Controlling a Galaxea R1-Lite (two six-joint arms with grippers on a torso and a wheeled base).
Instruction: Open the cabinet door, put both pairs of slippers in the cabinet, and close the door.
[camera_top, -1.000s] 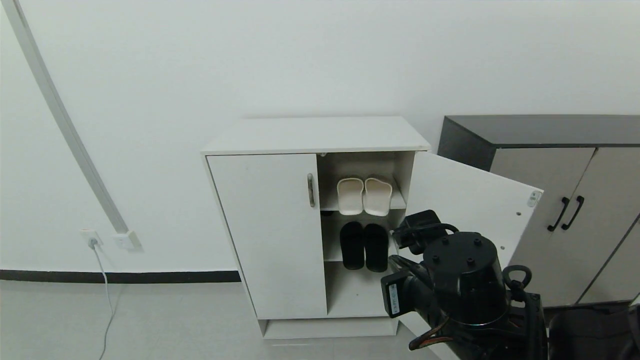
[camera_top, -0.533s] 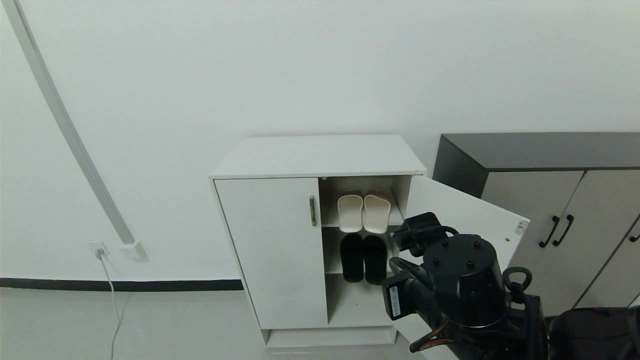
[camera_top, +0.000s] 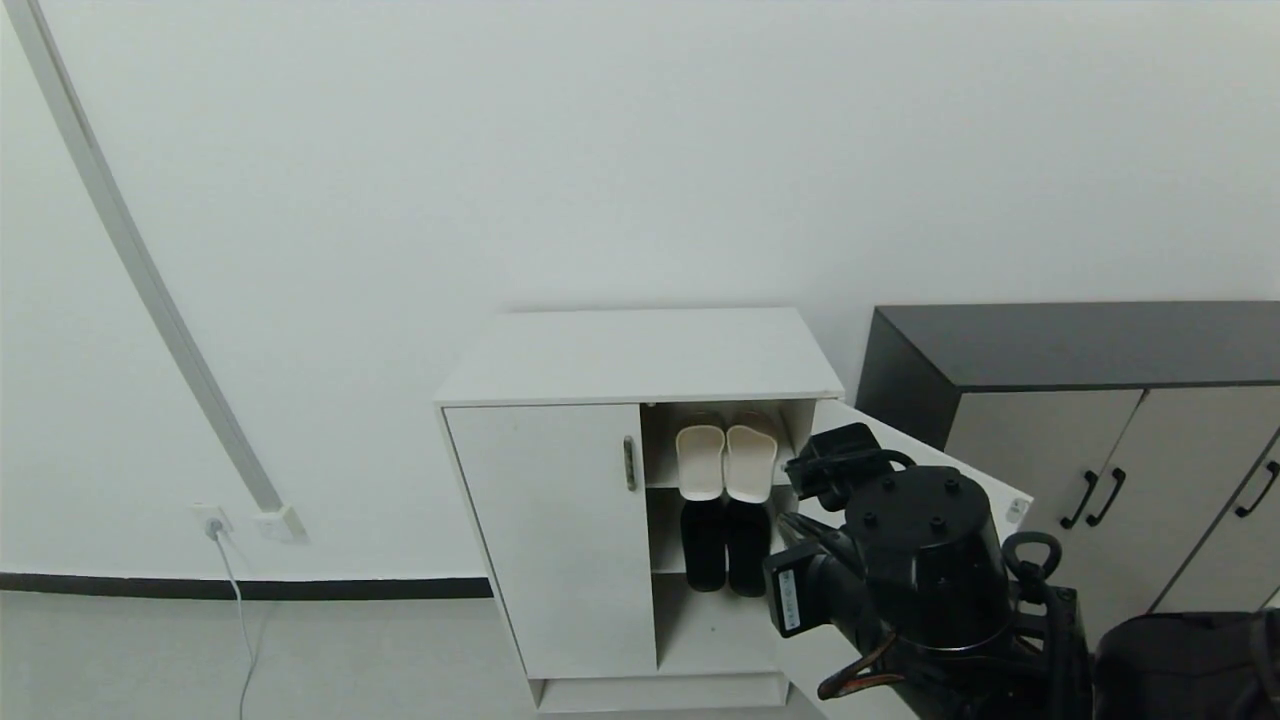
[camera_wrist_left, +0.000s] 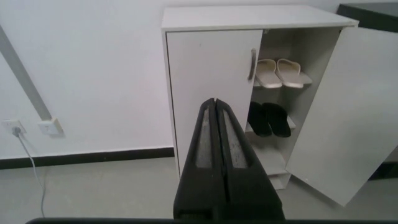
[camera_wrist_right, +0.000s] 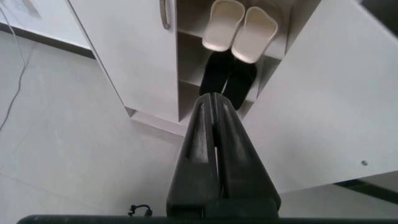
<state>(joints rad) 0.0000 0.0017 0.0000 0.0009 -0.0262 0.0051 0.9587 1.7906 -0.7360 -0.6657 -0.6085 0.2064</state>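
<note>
Both pairs are already on the shelves of the cabinet — the cream slippers on the upper shelf, the black slippers on the one beneath. What is left to handle is the open door, which stands swung out on the robot's right with its inner face toward the shelves. It looks like a thin, stiff board on hinges: light, likely to swing with little effort, and not something that needs gripping at all. Its own handle is hidden here, presumably on the outer face, so the better place to act is probably that outer face near the free edge, far from the hinges, where a gentle push turns it most easily. Pushing too hard may make it slam or bounce back off the frame. The left door is shut, its handle just beside the opening. The left claw has its fingers pressed together and holds nothing, facing the cabinet from well back; the right claw is likewise narrow and empty — it points at the shelf opening with the open door to one side
</note>
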